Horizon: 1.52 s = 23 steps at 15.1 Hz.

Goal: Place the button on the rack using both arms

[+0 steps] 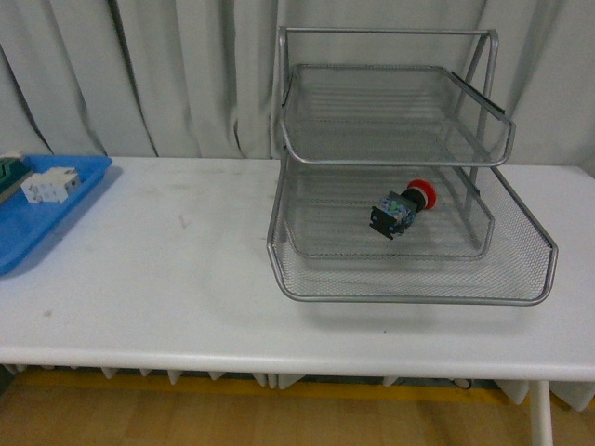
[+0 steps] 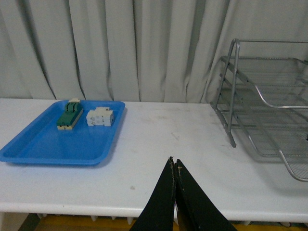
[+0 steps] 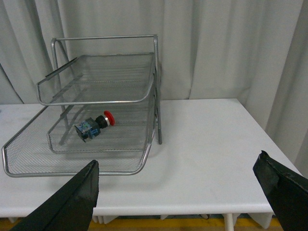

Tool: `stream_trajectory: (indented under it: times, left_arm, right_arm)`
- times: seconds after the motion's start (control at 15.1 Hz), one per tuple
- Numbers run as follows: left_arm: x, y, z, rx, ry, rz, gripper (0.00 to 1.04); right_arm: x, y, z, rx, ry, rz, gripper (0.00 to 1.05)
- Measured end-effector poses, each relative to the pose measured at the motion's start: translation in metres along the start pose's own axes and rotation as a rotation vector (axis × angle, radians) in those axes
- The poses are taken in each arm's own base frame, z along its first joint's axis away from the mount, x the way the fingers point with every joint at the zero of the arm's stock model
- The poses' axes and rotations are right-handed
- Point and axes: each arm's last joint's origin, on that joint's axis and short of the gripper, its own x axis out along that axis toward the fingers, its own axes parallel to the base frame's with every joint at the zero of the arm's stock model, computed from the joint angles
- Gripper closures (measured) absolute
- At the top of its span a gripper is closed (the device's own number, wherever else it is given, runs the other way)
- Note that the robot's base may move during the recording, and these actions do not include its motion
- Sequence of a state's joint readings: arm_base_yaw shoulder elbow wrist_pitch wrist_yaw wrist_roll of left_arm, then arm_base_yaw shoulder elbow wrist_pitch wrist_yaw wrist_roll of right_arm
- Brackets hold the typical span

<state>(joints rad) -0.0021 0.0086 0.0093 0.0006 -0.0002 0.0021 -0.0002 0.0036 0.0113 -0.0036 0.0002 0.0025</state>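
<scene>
White table (image 1: 167, 279) with wire-mesh rack (image 1: 409, 299), red-capped boxy button (image 1: 403, 210) in lower tray (image 1: 325, 243); left gripper (image 2: 175, 161) closed, right gripper (image 3: 178, 159) spread wide.

The place looked like a lab or test room set up for bench work. A plain white counter (image 1: 167, 279) stood in front of pale grey curtains (image 1: 139, 74) that closed off the whole background like a backdrop. On it sat work pieces: a blue plastic tray (image 1: 28, 237) carrying small electrical parts, a white block (image 1: 51, 186) and a green switch (image 2: 69, 117), and a wire-mesh rack (image 1: 409, 283) holding a red-capped button (image 1: 404, 209). The floor (image 1: 139, 418) was bare wood.
</scene>
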Motion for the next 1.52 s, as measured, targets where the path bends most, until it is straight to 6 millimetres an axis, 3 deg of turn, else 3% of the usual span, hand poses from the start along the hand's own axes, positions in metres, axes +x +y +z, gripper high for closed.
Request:
stream_trajectory:
  times: [0.33, 0.73, 0.99, 1.06, 1.13, 1.19, 1.39, 1.52]
  left_arm:
    - [0.0, 0.0, 0.0, -0.002, 0.004, 0.0, 1.02]
    - [0.0, 0.0, 0.0, -0.002, 0.004, 0.0, 0.25]
    - [0.0, 0.0, 0.0, -0.001, 0.004, 0.0, 0.05]
    - [0.0, 0.0, 0.0, -0.002, 0.004, 0.0, 0.08]
    - [0.0, 0.0, 0.0, -0.002, 0.003, 0.0, 0.07]
    - [0.0, 0.0, 0.0, -0.002, 0.004, 0.0, 0.07]
    - [0.0, 0.0, 0.0, -0.002, 0.004, 0.0, 0.07]
    - [0.0, 0.0, 0.0, -0.002, 0.004, 0.0, 0.07]
  right_arm:
    - [0.0, 0.0, 0.0, 0.0, 0.0, 0.0, 0.06]
    - [0.0, 0.0, 0.0, 0.0, 0.0, 0.0, 0.06]
    - [0.0, 0.0, 0.0, 0.0, 0.0, 0.0, 0.06]
    - [0.0, 0.0, 0.0, 0.0, 0.0, 0.0, 0.06]
    - [0.003, 0.002, -0.001, 0.065, 0.142, 0.116, 0.06]
    - [0.048, 0.018, 0.053, 0.181, 0.036, 0.199, 0.06]
    - [0.138, 0.042, 0.071, 0.211, 0.135, 0.188, 0.06]
    - [0.156, 0.048, 0.069, 0.208, 0.184, 0.175, 0.06]
